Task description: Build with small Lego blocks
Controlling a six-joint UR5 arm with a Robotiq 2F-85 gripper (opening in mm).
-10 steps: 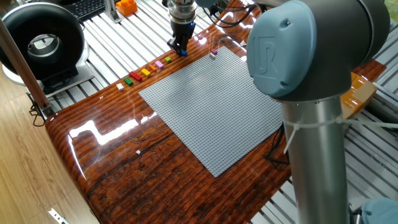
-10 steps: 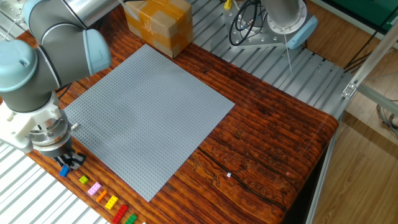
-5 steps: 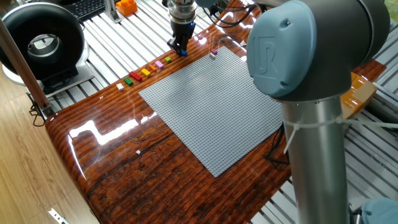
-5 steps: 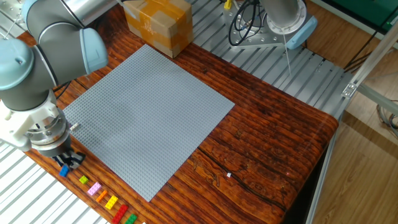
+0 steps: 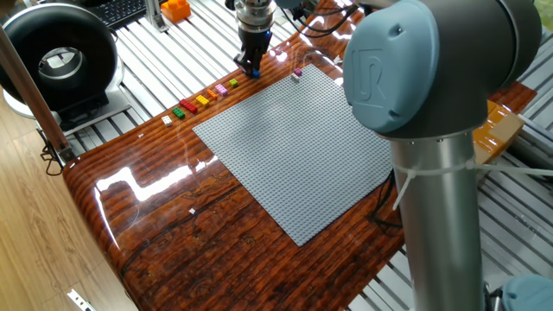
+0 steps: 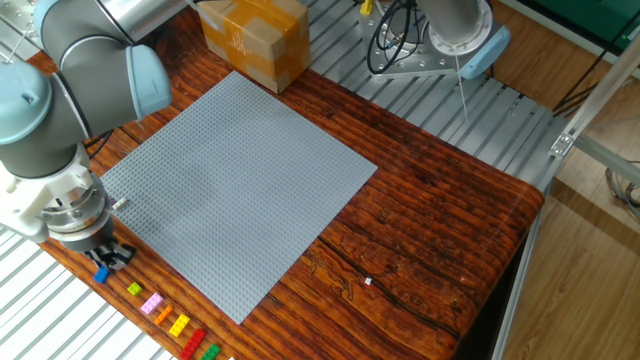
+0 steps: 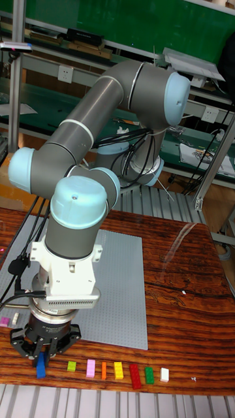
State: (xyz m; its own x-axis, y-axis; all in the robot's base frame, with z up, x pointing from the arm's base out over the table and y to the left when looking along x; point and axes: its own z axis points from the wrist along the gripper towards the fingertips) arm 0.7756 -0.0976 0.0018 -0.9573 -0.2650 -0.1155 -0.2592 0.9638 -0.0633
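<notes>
My end effector [image 7: 42, 366] grips the blue brick [image 7: 41, 367]; the baseplate [image 6: 230, 170] holds a magenta and a white brick, other bricks [image 7: 117, 371] wait at 3 o'clock.

A robotics lab or workshop: a wooden table [image 6: 430, 230] sits on slotted aluminium framing [image 5: 147, 65], the arm's base [image 6: 450, 40] is bolted there with loose cables [image 6: 395, 35], and benches with wall sockets [image 7: 64, 73] stand behind.

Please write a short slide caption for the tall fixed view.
Claw at the blue brick, beside a row of small Lego blocks.
</notes>
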